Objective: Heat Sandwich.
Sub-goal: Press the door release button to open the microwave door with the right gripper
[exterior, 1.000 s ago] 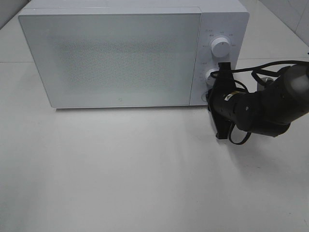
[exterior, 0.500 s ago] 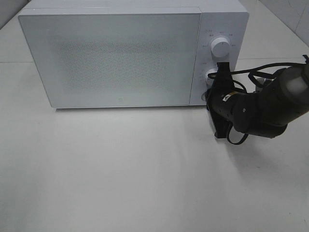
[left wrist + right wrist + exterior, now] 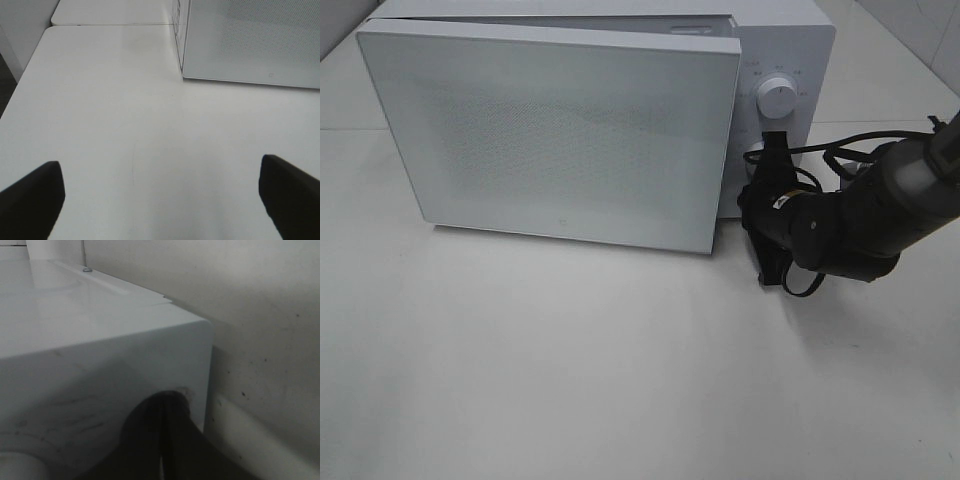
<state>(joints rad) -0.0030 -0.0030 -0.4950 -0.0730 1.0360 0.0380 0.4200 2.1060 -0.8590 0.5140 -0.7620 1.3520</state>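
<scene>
Two jobs were left to me: swing the door fully open, then find the sandwich, which showed in none of my views. The microwave had its door ajar along the right edge. My right gripper, pinched shut on nothing, pressed the panel's lower corner, probably on the release button, though the wrist view was too dark to be sure. I judged it best to back straight off, then hook the door's free edge. My left gripper hung spread wide above the table.
</scene>
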